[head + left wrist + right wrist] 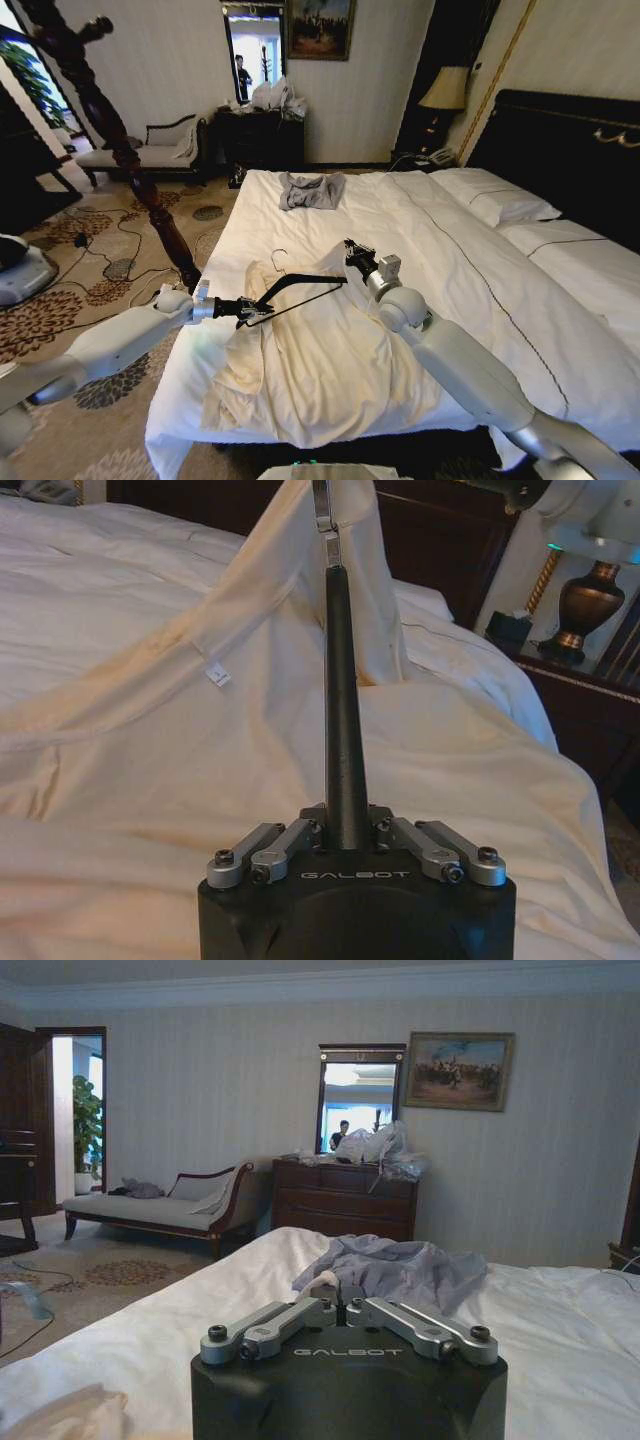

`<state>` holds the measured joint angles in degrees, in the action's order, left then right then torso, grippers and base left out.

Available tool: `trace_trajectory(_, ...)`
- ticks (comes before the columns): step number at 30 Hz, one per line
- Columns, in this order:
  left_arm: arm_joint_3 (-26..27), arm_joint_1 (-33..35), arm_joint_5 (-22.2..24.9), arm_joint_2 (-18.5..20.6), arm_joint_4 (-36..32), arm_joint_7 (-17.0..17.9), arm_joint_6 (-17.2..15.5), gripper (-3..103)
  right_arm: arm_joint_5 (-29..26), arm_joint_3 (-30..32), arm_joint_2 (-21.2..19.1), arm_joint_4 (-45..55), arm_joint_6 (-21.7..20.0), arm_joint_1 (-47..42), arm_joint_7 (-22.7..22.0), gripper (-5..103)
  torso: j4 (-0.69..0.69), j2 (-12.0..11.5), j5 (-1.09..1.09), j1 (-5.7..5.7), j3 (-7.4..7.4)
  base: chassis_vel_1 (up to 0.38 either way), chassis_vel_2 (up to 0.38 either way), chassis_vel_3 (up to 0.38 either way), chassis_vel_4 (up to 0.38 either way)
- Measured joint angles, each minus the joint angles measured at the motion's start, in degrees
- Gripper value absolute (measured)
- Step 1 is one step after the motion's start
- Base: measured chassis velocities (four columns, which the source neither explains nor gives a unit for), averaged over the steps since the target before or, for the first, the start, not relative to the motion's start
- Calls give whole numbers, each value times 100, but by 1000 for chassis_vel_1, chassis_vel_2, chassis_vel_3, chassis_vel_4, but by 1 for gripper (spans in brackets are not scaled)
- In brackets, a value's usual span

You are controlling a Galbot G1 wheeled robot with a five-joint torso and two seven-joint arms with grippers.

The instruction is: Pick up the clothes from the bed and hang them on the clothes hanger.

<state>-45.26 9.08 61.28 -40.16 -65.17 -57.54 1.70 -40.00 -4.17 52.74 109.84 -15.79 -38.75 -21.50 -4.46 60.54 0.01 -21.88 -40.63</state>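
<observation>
left gripper (pixel 243 309): clamped on the near-left end of the clothes hanger (pixel 300 290), held above the bed's (pixel 450 250) near-left part | right gripper (pixel 352 250): pinching the clothes (pixel 320 370) at the hanger's far end, raising a fold | clothes: otherwise spread on the duvet | grey garment (pixel 311 190): farther up the bed

You're in a hotel-style bedroom: wide bed (pixel 480 250) with black headboard (pixel 560 150), bedside lamp (pixel 445 95), patterned carpet (pixel 60 310), chaise (pixel 150 1210), dark dresser (pixel 345 1200) under a mirror (pixel 360 1095), framed painting (pixel 458 1070).
</observation>
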Motion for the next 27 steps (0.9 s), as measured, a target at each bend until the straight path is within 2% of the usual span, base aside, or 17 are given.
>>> trace_trajectory(10,-593,-605,207,-463,179,94,-34,18,-11,34,-9,408,-90,-216,-71,0,1,0,0,0,0,0,0,0,0)
trace_trajectory(20,-637,-770,265,-965,407,290,-30,18,-180,122,-52,792,-211,-505,-148,0,0,0,-1,0,0,0,0,0,0)
trace_trajectory(27,-603,-811,311,-1020,411,440,37,18,-196,169,-4,925,-258,-785,-164,0,1,0,-1,0,0,0,0,0,0)
